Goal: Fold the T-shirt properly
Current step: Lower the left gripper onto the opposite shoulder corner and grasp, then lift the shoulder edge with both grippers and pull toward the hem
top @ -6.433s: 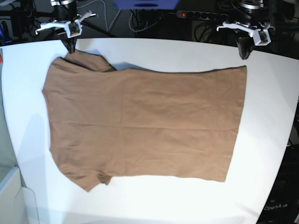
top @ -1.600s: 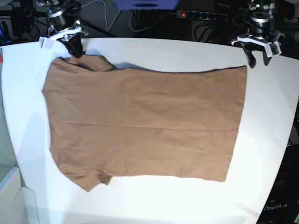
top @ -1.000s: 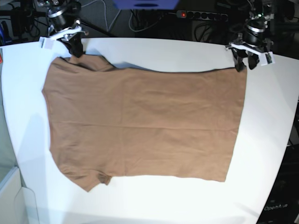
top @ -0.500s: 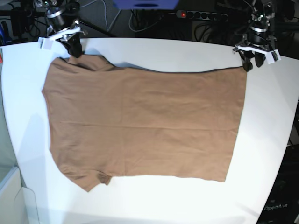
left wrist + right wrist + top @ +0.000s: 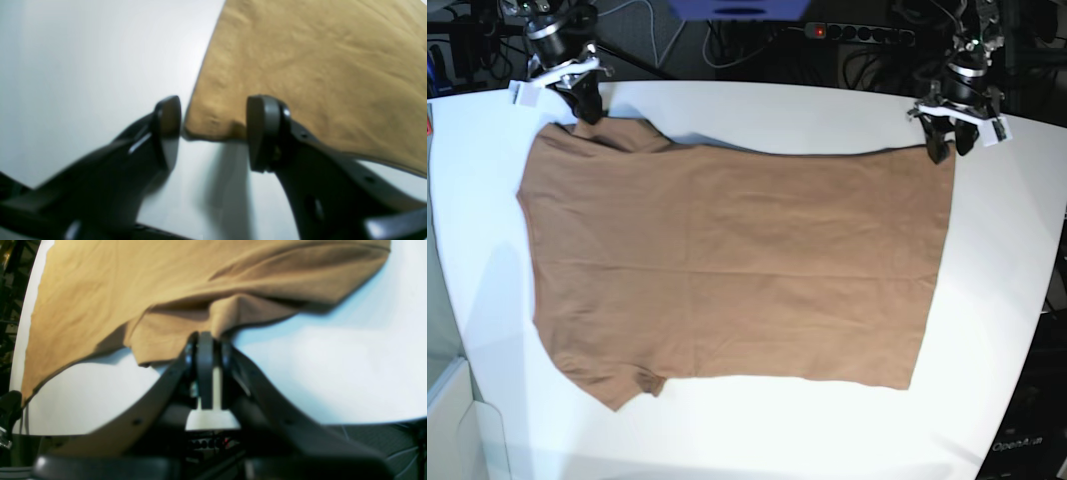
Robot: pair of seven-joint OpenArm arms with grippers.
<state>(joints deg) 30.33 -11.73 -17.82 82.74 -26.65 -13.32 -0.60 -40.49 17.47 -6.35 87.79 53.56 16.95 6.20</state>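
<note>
the tan-brown t-shirt point(image 5: 737, 260) lies spread across the white table point(image 5: 757, 430), its far edge running between the two arms. the right end effector point(image 5: 213, 340) is closed on a pinched fold of the shirt — the cloth bunches up at its fingertips. the left end effector point(image 5: 215, 116) is spread wide at the shirt's other far corner — that corner shows between its fingers, with nothing gripped.
</note>
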